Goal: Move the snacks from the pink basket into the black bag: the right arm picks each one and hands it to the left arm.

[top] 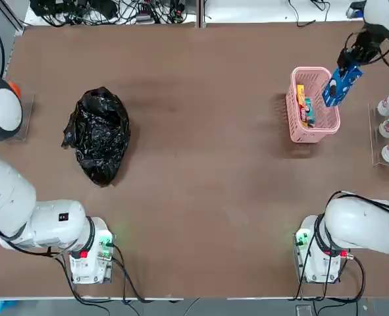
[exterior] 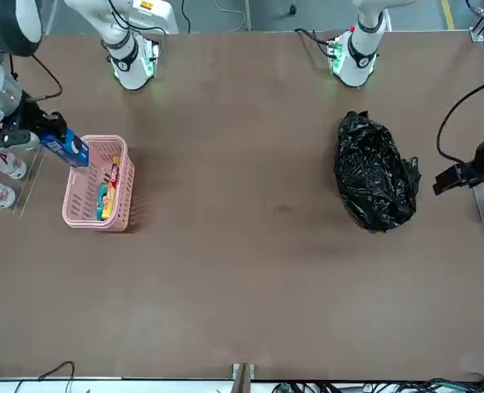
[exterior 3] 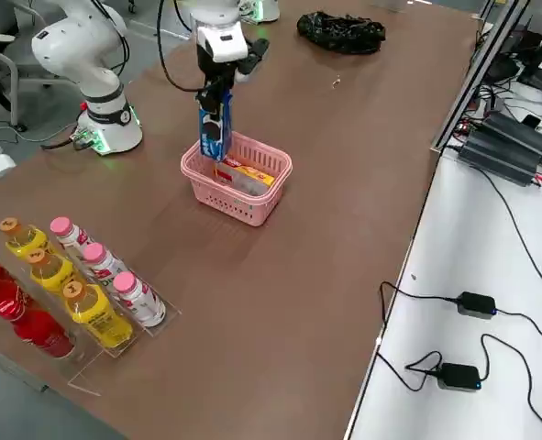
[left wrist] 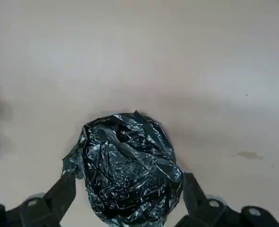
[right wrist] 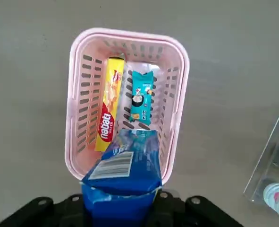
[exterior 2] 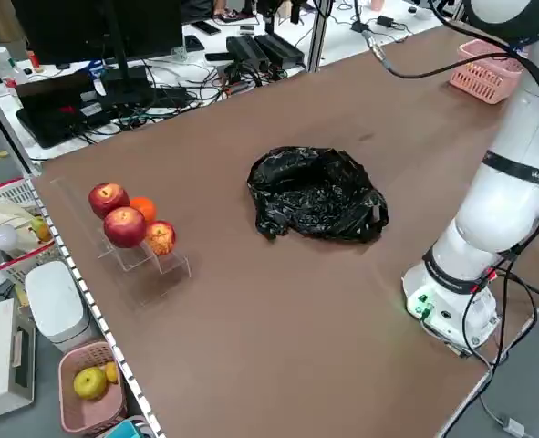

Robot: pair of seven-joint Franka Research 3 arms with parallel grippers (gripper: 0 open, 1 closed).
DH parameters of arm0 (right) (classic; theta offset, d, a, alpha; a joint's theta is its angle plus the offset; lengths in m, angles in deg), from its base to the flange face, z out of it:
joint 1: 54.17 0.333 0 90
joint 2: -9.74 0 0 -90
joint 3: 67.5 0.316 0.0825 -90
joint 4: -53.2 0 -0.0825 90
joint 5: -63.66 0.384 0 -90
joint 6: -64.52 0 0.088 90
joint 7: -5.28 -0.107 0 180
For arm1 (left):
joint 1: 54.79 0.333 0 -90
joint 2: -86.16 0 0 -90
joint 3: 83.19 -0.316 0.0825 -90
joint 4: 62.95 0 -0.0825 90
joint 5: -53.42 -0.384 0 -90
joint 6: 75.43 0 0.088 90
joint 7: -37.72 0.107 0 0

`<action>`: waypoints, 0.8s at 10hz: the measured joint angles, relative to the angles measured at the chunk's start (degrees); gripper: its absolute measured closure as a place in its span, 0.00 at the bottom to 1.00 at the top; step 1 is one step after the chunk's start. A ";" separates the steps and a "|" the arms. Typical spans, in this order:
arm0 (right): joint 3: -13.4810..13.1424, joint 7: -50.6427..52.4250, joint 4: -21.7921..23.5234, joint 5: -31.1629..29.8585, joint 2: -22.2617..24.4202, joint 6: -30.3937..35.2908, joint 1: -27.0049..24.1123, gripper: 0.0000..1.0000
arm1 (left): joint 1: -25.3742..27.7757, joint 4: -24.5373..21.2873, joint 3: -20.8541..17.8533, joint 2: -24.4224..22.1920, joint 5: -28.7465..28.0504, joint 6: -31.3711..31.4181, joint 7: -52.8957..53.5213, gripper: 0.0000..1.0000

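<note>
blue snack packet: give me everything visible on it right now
The blue packet is a glossy plastic pouch with white print and a white barcode panel. The right gripper is shut on its upper end, so it hangs upright, clear of and above the pink basket, over the side nearest the bottles. Nothing else touches it.
</note>
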 joint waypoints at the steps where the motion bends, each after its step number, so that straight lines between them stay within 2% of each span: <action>1: 0.11 -0.01 -0.77 0.97 0.00 0.59 0.27 0.60 | -0.30 0.00 0.20 0.00 0.00 -0.18 -1.68 0.00; 5: 0.49 -1.91 -1.68 12.64 -2.04 1.71 4.63 0.60 | -1.47 -0.05 0.55 0.03 0.02 -0.33 -4.17 0.00; 8: 0.81 -4.92 -1.79 23.97 -7.05 -2.96 10.41 0.60 | -3.83 -0.34 0.90 0.97 0.13 -0.43 -11.11 0.00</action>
